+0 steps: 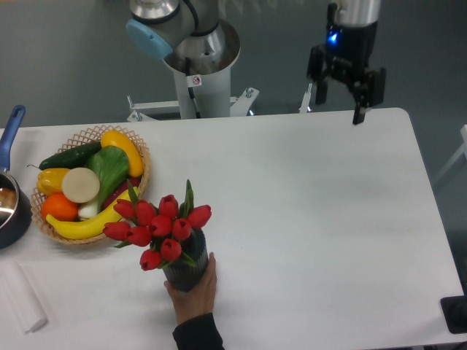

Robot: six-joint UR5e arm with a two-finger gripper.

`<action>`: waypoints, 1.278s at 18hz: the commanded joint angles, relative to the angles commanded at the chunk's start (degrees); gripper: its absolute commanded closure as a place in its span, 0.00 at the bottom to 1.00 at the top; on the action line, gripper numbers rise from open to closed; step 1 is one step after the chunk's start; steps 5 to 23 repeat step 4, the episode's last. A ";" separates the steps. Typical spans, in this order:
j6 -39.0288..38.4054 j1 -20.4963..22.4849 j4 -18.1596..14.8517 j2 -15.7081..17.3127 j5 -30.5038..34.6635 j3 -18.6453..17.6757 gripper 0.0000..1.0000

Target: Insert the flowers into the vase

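One bunch, the flowers (162,228), sits with its stems down inside the vase (187,272), near the table's front edge, left of centre. Red buds fan out above the rim, spreading toward 10 o'clock; green leaves poke up at 12. Long axis of the bunch looks near upright, slightly tipped toward 10–11 o'clock. Judged from this, the insertion looks done.

A human hand (197,293) wraps the vase from 6 o'clock, thumb side touching its wall, sleeve running off the bottom edge. So the hand is the nearer holder by far.

At 10 o'clock from the flowers, just beside them, is the wicker basket (139,152) with a banana (84,225), cucumber (69,154) and other produce; the leftmost buds nearly overlap the banana's tip. Further out at 9 o'clock, the dark pot with a blue handle (11,127) sits on the left edge.

The gripper (343,87) hangs well apart at 1–2 o'clock from the flowers, above the table's far edge, fingers spread and holding nothing, pointing down. From the fingers, the vase lies at 7–8 o'clock, across most of the table (314,233).

Key relation: robot far and empty, hand on the vase; any next robot move would need a long diagonal reach toward 7–8 o'clock, with the hand in the way.
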 joint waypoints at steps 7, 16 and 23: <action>2.32 0.01 -0.36 0.17 2.83 -0.52 0.00; 2.32 0.01 -0.36 0.17 2.83 -0.52 0.00; 2.32 0.01 -0.36 0.17 2.83 -0.52 0.00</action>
